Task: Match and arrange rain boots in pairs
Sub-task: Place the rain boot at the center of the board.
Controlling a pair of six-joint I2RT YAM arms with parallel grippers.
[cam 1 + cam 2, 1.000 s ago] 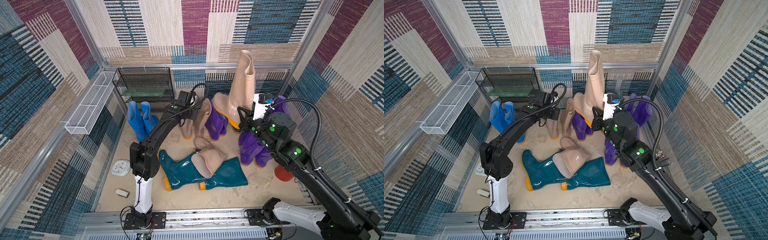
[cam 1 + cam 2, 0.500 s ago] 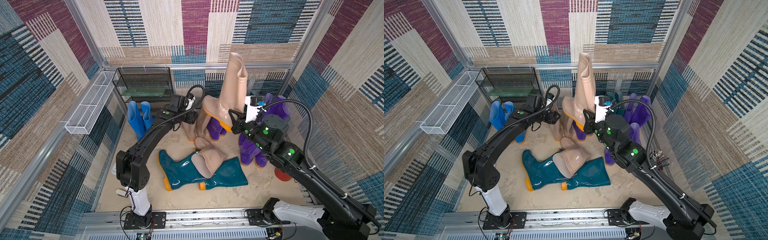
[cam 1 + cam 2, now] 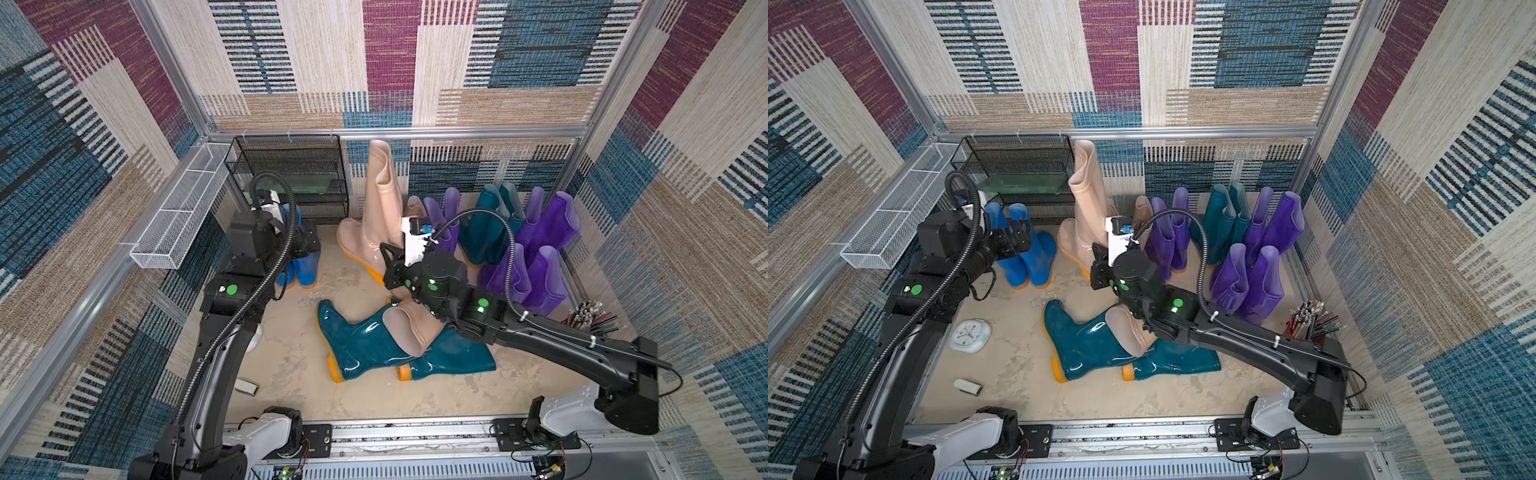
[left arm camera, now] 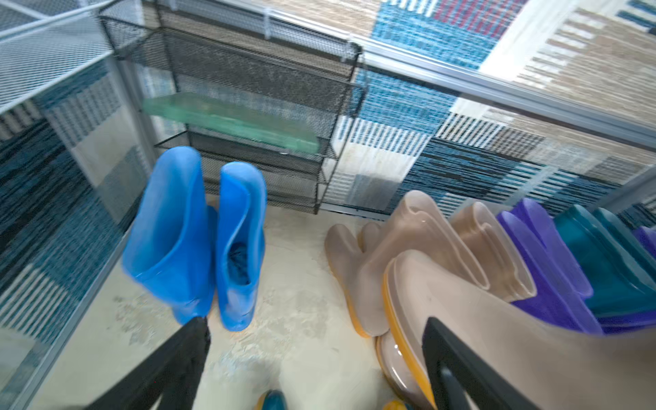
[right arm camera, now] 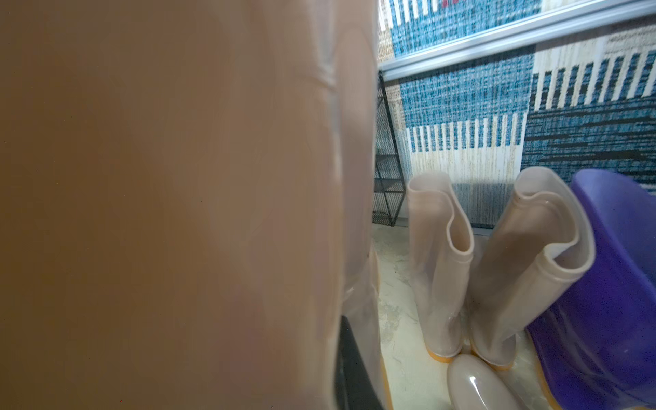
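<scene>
At the back of the desk (image 3: 291,357), near its middle, my right tool (image 3: 390,266) is clamped tight low on a tall glossy beige-pink rubber boot (image 3: 382,195) with an orange-yellow sole. The boot stands tilted, its shaft rising above all the others; I cannot tell whether the sole touches the desk. My left tool (image 4: 316,323) hangs with its fingers spread wide and nothing between them, just beside a standing pair of bright blue rubber boots (image 3: 1034,253) in front of the black wire-mesh rack (image 3: 291,166). In both top views two dark teal boots (image 3: 361,345) lie on their sides at the centre, a second beige-pink boot (image 3: 409,328) resting across them. Purple boots (image 3: 536,249) stand towards the right wall.
</scene>
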